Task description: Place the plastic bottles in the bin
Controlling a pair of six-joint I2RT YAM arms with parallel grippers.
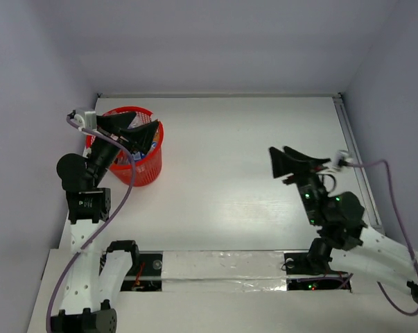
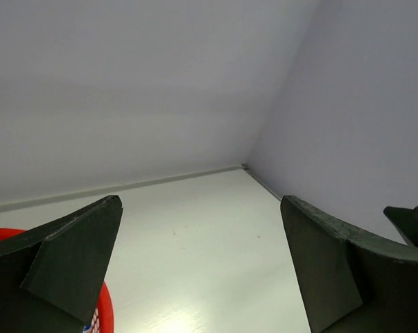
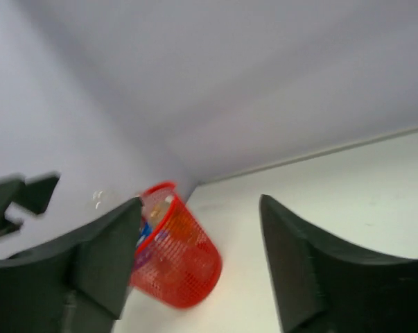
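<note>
Probably finished: held left tool [image 1: 143, 129] agape, empty, over far-left bin [image 1: 143, 171]; right tool [image 1: 281, 155] parted, empty.
Risked clipping rim, tipping bottles [image 3: 153, 232] out.

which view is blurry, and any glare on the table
Right wrist: the whole frame is soft, and the bin has smeared edges. Left wrist: sharp, with a bright glare patch on the table near the bottom edge. Top external: sharp and evenly lit; only the shiny strip by the arm bases glints.
</note>
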